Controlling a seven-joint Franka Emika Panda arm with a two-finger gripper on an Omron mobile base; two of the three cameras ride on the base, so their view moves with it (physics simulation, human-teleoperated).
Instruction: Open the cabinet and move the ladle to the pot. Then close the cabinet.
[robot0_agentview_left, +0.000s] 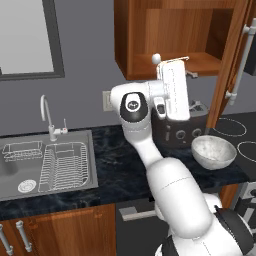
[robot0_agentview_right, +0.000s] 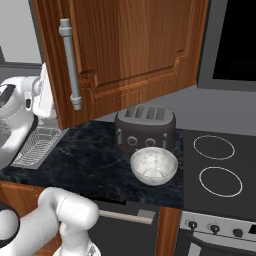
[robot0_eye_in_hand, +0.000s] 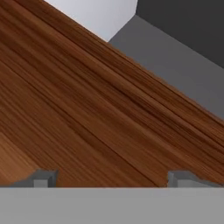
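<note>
The cabinet (robot0_agentview_left: 170, 35), reddish-brown grained wood, hangs open above the worktop (robot0_agentview_left: 115, 165), its raised-panel door (robot0_agentview_right: 130, 50) swung out with a long silver bar handle (robot0_agentview_right: 70, 65). On its shelf lies the ladle (robot0_agentview_left: 167, 61), a thin pale rod with a small rounded whitish end. The gripper (robot0_eye_in_hand: 111, 177) faces streaked wood, fingers spread wide and grasping nothing. Below sit a dark rounded toaster (robot0_agentview_right: 145, 129) and a white speckled bowl (robot0_agentview_right: 154, 165) on black marbled stone.

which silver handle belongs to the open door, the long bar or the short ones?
The long vertical bar handle on the wall cabinet's swung-open door; the short handles sit on shut low cabinets under the sink.
</note>
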